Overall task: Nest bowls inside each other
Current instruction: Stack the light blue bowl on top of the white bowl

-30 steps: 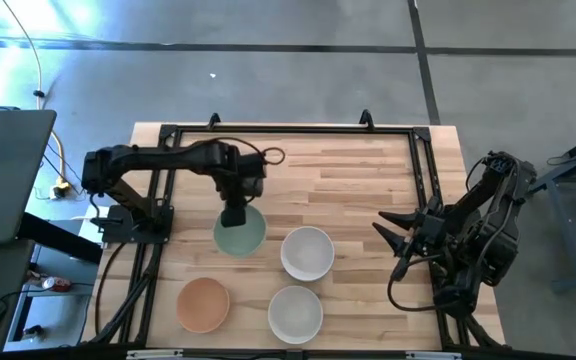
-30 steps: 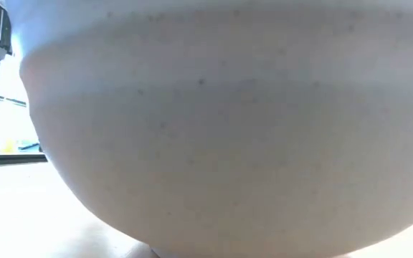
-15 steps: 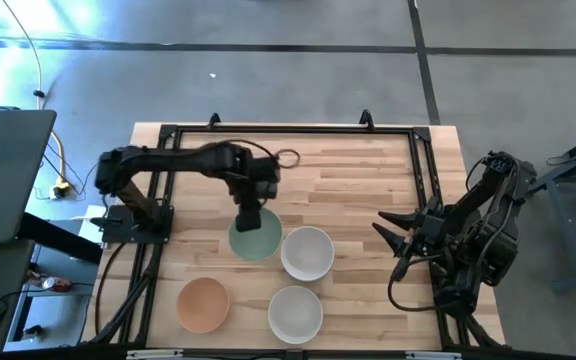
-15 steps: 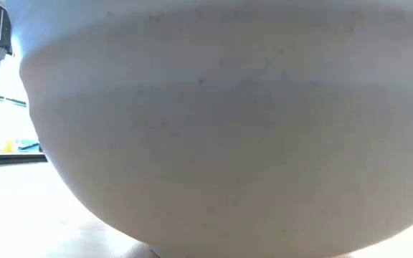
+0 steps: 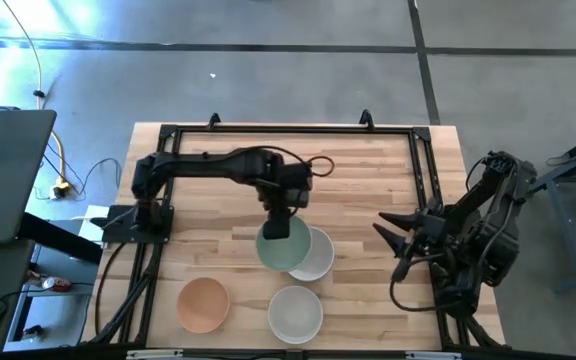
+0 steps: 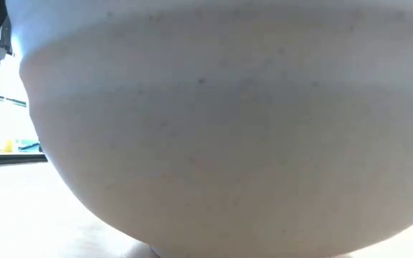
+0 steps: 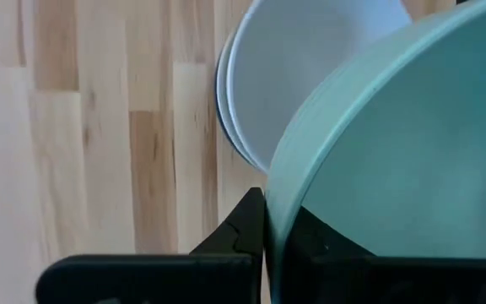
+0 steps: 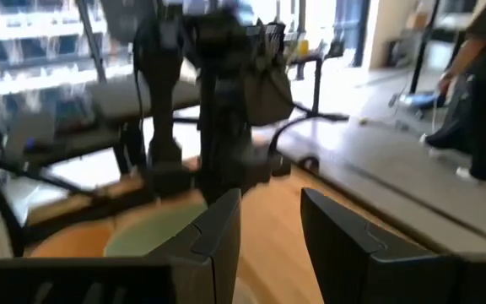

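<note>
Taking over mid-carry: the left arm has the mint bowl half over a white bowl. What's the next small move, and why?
Probably shift it a bit further over the white bowl before lowering. The left gripper grips the mint green bowl by its rim, and it covers only the white bowl's left part, so it isn't centred. The right gripper waits open at the table's right edge.

A smooth mint green bowl point(image 5: 286, 250) overlaps a glossy white bowl point(image 5: 315, 259) at its 3 o'clock. A second white bowl point(image 5: 295, 313) and a peach-orange bowl point(image 5: 203, 304) sit on the pale, striped wooden table point(image 5: 368, 190), framed in black.

No readable text, label or number shows anywhere
</note>
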